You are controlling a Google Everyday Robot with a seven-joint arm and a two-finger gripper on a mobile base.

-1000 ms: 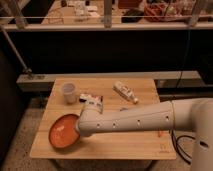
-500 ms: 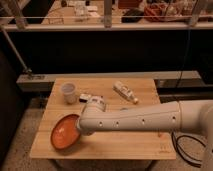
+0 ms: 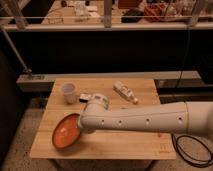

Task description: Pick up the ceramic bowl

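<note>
We look down on a pale wooden table (image 3: 131, 144) with a slatted, rectangular top, standing on a speckled floor. At its front left corner is the ceramic bowl (image 3: 65, 137): wide, shallow and round, glossy orange-red with a darker rim, almost plate-like. It sits tilted, its right edge raised and its left edge low near the table's front left edge. A thick, smooth white arm (image 3: 150, 119), tube-shaped and dotted with small dark holes, reaches in from the right across the front of the table and ends in a rounded joint just beside the bowl. The gripper (image 3: 80, 128) is at that end, against the bowl's raised right rim. Its fingers are mostly hidden behind the arm, but they are drawn narrowly together and clamp the rim. Behind the bowl, near the table's back left, stands a small translucent plastic cup (image 3: 69, 93), upright and apart from the bowl. A slim light-coloured bottle (image 3: 125, 93) lies on its side near the back middle. A black cable (image 3: 192, 150) loops on the floor at the right.
</note>
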